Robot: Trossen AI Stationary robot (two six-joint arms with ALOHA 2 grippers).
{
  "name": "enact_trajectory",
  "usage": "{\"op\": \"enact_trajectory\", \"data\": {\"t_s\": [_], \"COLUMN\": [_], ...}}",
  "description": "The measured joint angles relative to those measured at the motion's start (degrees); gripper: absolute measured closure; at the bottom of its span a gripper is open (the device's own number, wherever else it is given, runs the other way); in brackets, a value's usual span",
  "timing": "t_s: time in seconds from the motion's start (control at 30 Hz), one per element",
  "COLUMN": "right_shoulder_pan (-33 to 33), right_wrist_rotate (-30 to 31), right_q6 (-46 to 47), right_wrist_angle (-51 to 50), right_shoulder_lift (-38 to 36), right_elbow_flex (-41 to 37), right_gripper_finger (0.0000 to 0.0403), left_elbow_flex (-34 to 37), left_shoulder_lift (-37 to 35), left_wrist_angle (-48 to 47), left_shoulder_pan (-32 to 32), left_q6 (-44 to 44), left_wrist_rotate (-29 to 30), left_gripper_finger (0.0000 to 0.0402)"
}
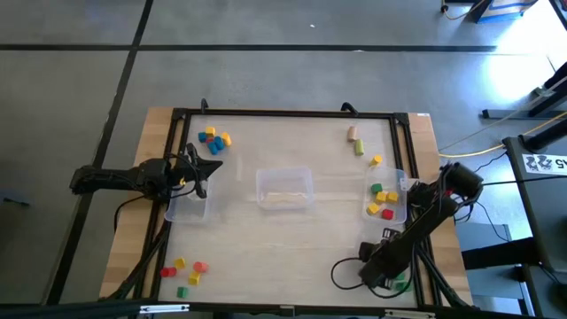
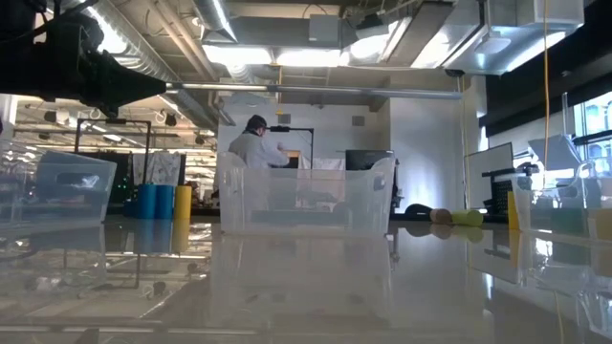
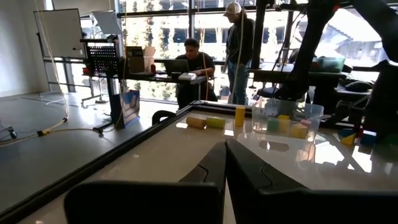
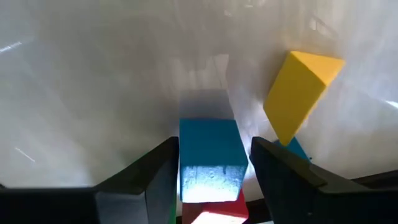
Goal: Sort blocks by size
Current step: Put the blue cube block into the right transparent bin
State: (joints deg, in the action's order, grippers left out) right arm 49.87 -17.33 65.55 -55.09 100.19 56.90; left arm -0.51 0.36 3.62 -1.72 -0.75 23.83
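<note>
Blocks lie in several spots on the surface: a blue one sits between the spread fingers of the right gripper, which is lowered outside the clear bin at the right edge. Whether the fingers press on the blue block cannot be told. A yellow block leans tilted just beyond the gripper, and a red one shows beneath the blue. From above, that bin holds red, yellow and green pieces.

The left gripper hovers with fingers pressed together, holding nothing, above an empty clear bin. A cluster of blue and yellow blocks lies just beyond it. A third clear bin, well off toward the middle, looks empty. More blocks lie behind the left gripper, and two cylinders ahead of the right gripper.
</note>
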Motion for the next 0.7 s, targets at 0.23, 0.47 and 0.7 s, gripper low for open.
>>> {"op": "enact_trajectory", "data": {"t_s": [0.23, 0.47, 0.7], "right_shoulder_pan": [0.0, 0.0, -0.3], "right_wrist_rotate": [-0.2, -0.9, -0.4], "right_q6": [-0.3, -2.7, -4.5], "right_wrist_angle": [0.0, -0.5, -7.2], "right_shoulder_lift": [0.2, 0.1, -2.1], "right_elbow_flex": [0.0, 1.0, 7.0], "right_gripper_finger": [0.0225, 0.0270, 0.0268], "left_elbow_flex": [0.0, 0.0, 0.0], "left_shoulder_lift": [0.0, 0.0, 0.0], "left_wrist_angle": [0.0, 0.0, 0.0], "left_shoulder_pan": [0.0, 0.0, 0.0], "left_q6": [0.4, 0.5, 0.4], "left_wrist_rotate": [0.0, 0.0, 0.0], "left_gripper_finger": [0.0396, 0.0396, 0.0396]}}
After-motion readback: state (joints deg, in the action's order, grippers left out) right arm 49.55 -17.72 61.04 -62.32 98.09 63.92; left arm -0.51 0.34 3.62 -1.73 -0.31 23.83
